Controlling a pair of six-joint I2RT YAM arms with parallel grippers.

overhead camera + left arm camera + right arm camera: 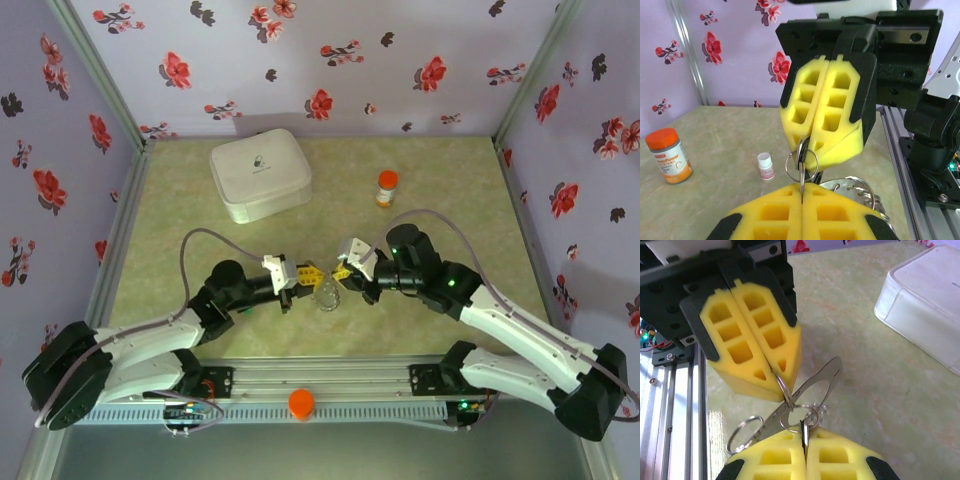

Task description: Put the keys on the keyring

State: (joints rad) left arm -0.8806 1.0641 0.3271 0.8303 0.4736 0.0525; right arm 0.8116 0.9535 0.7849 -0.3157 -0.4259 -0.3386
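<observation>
Pinching keyring (pixel 789 402) between them, left gripper (pixel 776 374), right gripper (pixel 804 436), both closed

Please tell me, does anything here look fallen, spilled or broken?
Nothing stands out. The bottle and the small white vial stand upright, the white case lies flat, and the left gripper and right gripper, both shut, hold the keys between them.

Mottled green tabletop (pixel 200 215): white case (pixel 260 175) beyond left jaws; orange-capped bottle (pixel 387 187) beyond right jaws; small white vial (pixel 765 165) nearer.
</observation>
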